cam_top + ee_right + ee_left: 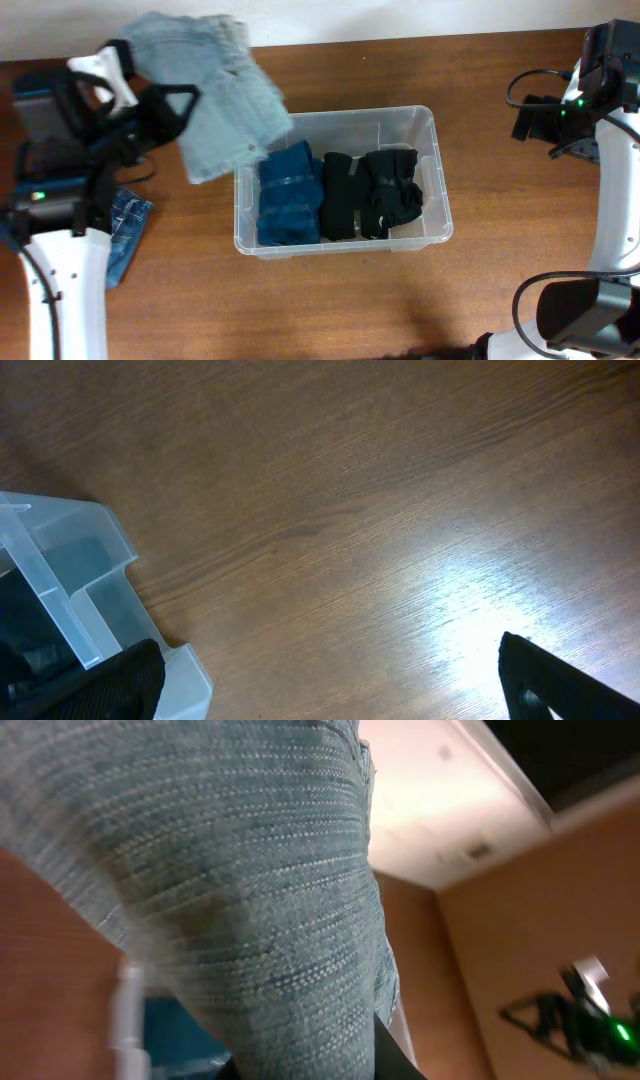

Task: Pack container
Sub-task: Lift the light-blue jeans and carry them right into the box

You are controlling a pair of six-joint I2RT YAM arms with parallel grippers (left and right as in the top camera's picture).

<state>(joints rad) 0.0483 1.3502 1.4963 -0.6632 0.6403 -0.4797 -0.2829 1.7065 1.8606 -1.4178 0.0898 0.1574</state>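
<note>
Container (350, 116): mid-desk, part-filled with blue garment (288, 195) and black garments (372, 195). Stiff, light, slick plastic, so I'd grip it by the rolled rim. Left gripper (172, 104), toward the far-left corner, appears clamped on limp pale denim (225, 95). Right gripper (325, 685), near the right edge: fingers wide apart, empty.

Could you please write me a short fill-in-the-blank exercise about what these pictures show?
1. The left gripper holds up a light ____ denim garment.
2. In the container, a blue folded garment lies beside ____ clothes.
3. The right gripper is open over the wooden ____.
Missing words: blue; black; table.
</note>
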